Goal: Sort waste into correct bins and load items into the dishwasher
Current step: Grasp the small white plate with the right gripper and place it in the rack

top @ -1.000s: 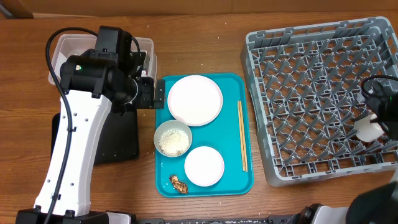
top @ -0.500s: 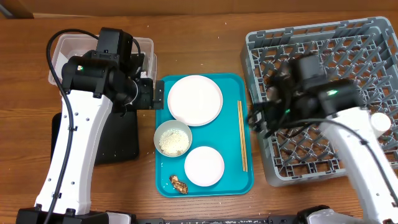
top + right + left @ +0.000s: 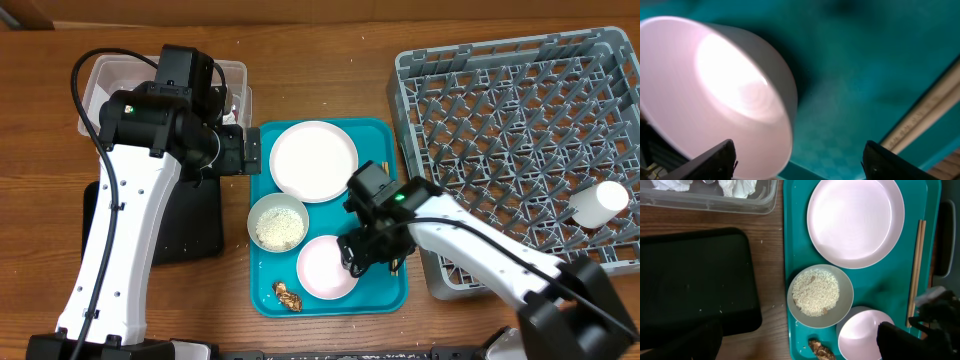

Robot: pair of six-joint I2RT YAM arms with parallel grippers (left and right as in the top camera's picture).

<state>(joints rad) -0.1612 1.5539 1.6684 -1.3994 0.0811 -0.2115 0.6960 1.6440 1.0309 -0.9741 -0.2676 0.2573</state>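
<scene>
— Overhead, where were the two grippers?

— The left gripper (image 3: 252, 152) hung at the far left corner of the teal tray (image 3: 262, 292), just beside the tub (image 3: 98, 82). Its jaws were wide apart and empty. The right gripper (image 3: 368, 252) was low over the near right part of that tray, at the right rim of the empty bowl (image 3: 322, 270).

— Was the bowl gripped?

— No. The right wrist view showed its fingers (image 3: 715, 160) spread, one by the bowl's side and the other over bare teal, with nothing clamped between them.

— And the rest?

— The plate (image 3: 313, 160) sat at the tray's far end and the rice bowl (image 3: 277, 222) left of centre. The scrap (image 3: 288, 295) was at the near edge. The chopsticks (image 3: 916, 270) lay side by side along the right edge, their middles hidden under the arm. The tissues (image 3: 735, 186) lay in the tub, and the black tray (image 3: 195, 228) sat near of it on the tabletop (image 3: 330, 60). The cup (image 3: 600, 203) lay in the rack (image 3: 500, 110), at its right edge.
</scene>
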